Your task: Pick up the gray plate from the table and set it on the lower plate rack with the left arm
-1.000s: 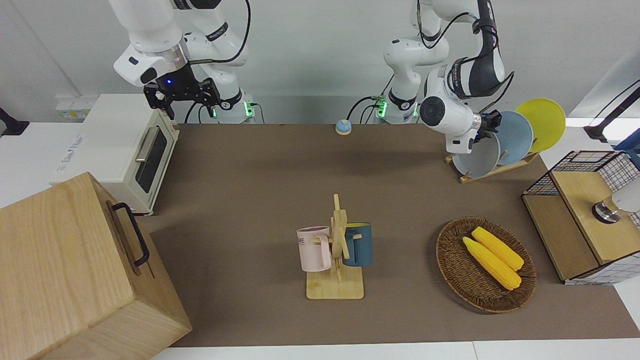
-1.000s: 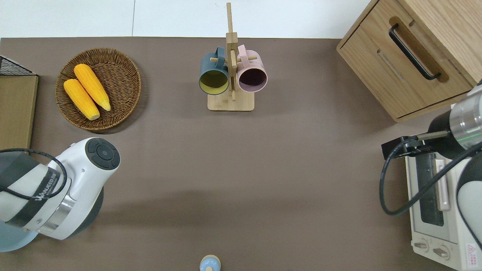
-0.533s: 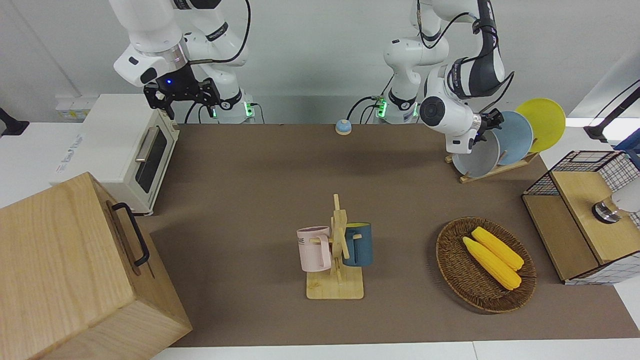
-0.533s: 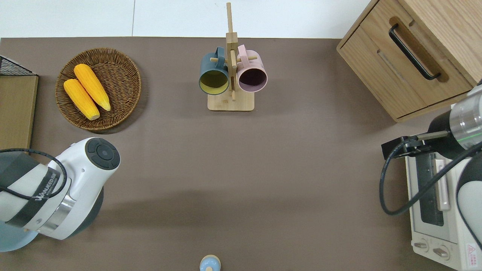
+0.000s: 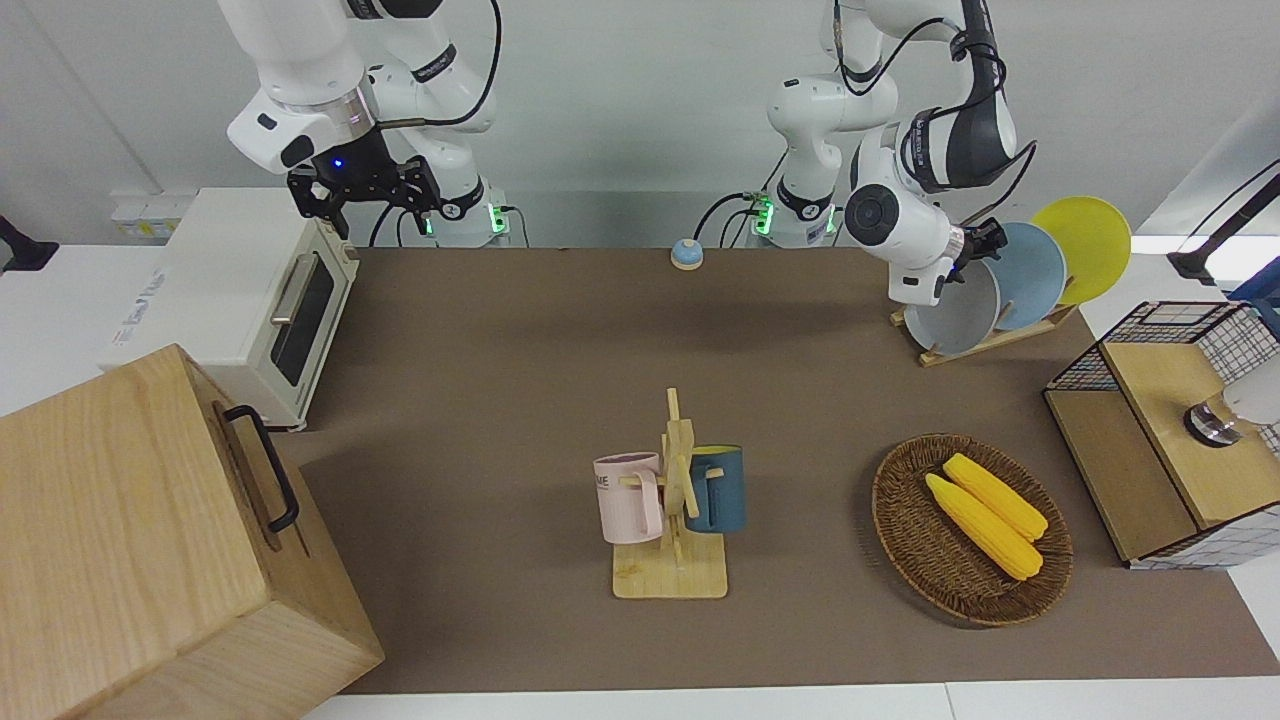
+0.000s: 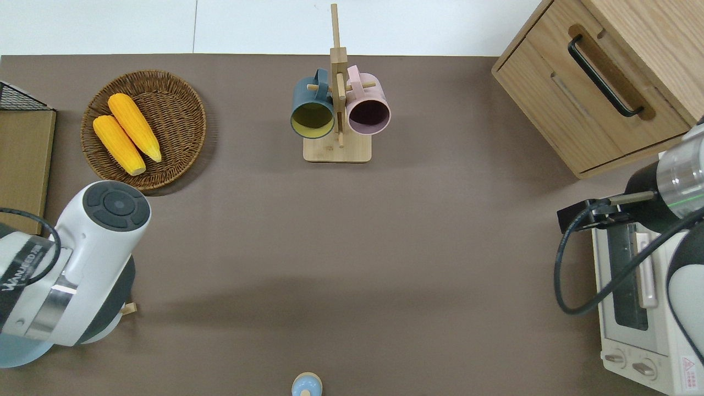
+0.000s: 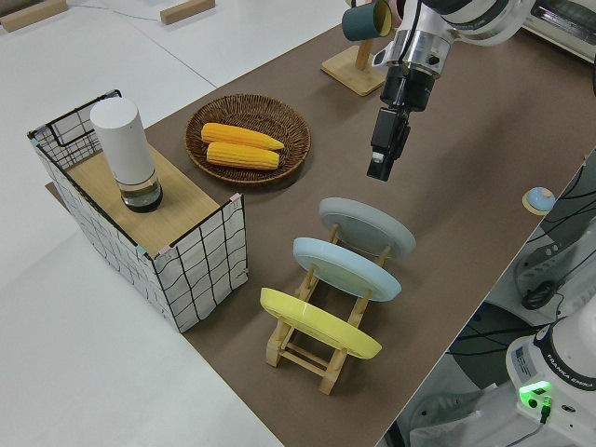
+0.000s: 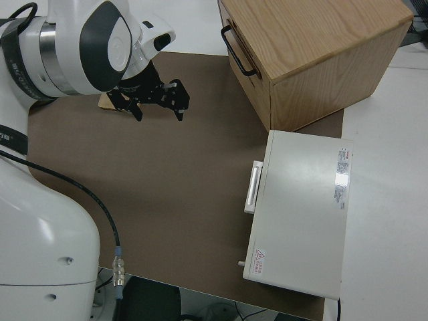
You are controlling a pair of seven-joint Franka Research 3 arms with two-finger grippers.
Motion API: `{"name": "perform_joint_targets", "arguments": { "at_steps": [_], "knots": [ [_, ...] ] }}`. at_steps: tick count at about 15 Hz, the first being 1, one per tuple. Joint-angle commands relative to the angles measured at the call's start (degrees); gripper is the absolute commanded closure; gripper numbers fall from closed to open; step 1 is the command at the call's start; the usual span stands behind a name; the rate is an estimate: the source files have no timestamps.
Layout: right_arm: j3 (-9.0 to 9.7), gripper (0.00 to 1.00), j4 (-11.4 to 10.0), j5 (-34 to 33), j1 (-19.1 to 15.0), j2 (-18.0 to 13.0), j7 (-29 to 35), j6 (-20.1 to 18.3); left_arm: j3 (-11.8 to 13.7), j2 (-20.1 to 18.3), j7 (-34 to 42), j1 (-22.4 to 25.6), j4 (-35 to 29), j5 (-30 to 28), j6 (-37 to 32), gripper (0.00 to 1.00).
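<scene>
The round, pale gray plate (image 7: 367, 226), likely rigid, smooth and breakable, is seen slotted in the light-wood rack (image 7: 317, 349), best gripped at its rim, with the left gripper (image 7: 381, 155) empty above it, its fingers seemingly together.

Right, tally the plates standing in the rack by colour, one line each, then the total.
gray plate: 1
light-blue plate: 1
yellow plate: 1
Total: 3, all standing in the lower plate rack.
</scene>
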Motion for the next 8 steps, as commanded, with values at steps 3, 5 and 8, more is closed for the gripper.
{"name": "perform_joint_targets", "arguments": {
  "at_steps": [3,5,8],
  "knots": [
    [1.24,0.017,0.4,-0.4,-1.4,-0.1,0.7,-0.7,1.6,0.3,8.8,0.7,6.5,-12.6,0.9,0.0],
    [1.24,0.017,0.4,-0.4,-1.4,-0.1,0.7,-0.7,1.8,0.3,11.1,0.8,8.1,-16.0,1.4,0.0],
    [1.24,0.017,0.4,-0.4,-1.4,-0.2,0.7,-0.7,2.5,0.3,16.2,1.5,10.2,-22.2,1.4,0.0]
  ]
}}
